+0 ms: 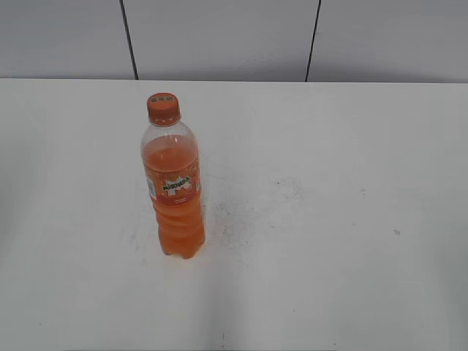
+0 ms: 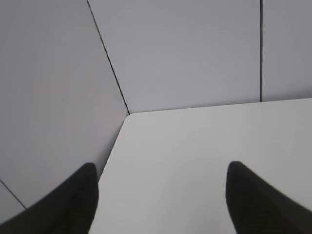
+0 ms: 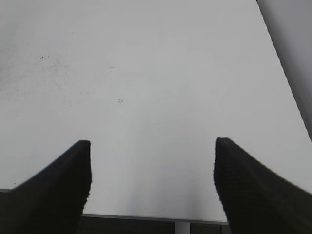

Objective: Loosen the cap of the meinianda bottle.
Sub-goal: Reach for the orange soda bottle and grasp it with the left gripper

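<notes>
The clear plastic meinianda bottle of orange drink (image 1: 173, 186) stands upright left of the white table's (image 1: 344, 241) middle, small ribbed orange cap (image 1: 163, 107) on. Both grippers' jaws gape wide, empty; approach comes first: one steadies, one twists.

A scuffed white table (image 1: 329, 241) stands against a grey panelled wall (image 1: 219, 36).

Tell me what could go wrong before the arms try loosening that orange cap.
The bottle stands tall and unsupported on the table, so twisting the cap without a firm hold could tip or spin it. Both the left gripper and right gripper are open and see no bottle, so misalignment is possible.
</notes>
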Tool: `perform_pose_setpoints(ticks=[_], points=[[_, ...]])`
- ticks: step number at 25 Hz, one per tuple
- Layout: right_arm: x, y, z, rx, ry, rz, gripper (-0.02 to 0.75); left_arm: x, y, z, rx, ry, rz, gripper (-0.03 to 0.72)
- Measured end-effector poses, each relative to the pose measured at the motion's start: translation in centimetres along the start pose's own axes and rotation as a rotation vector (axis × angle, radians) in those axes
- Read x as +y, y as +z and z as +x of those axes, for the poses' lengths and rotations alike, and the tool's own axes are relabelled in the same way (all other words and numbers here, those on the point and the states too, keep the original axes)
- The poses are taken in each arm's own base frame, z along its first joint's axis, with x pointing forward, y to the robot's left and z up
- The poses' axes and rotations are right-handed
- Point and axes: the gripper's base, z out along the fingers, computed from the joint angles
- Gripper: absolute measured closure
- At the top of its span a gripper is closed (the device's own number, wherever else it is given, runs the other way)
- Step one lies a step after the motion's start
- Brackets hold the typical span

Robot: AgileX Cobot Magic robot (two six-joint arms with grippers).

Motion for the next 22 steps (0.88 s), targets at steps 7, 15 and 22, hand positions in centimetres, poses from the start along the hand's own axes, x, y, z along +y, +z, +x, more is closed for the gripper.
perform_pose_setpoints(ticks=[7, 15, 22], points=[[0.0, 0.0, 0.0, 0.000, 0.001, 0.000, 0.150, -0.5, 5.4, 0.1, 0.058, -0.054, -0.036, 0.190], [0.0, 0.0, 0.0, -0.001, 0.005, 0.000, 0.150, 3.1, 10.0, 1.6, 0.050, -0.144, -0.138, 0.190], [0.0, 0.0, 0.0, -0.001, 0.006, 0.000, 0.150, 1.5, 15.2, 3.4, 0.019, -0.210, 0.097, 0.190]])
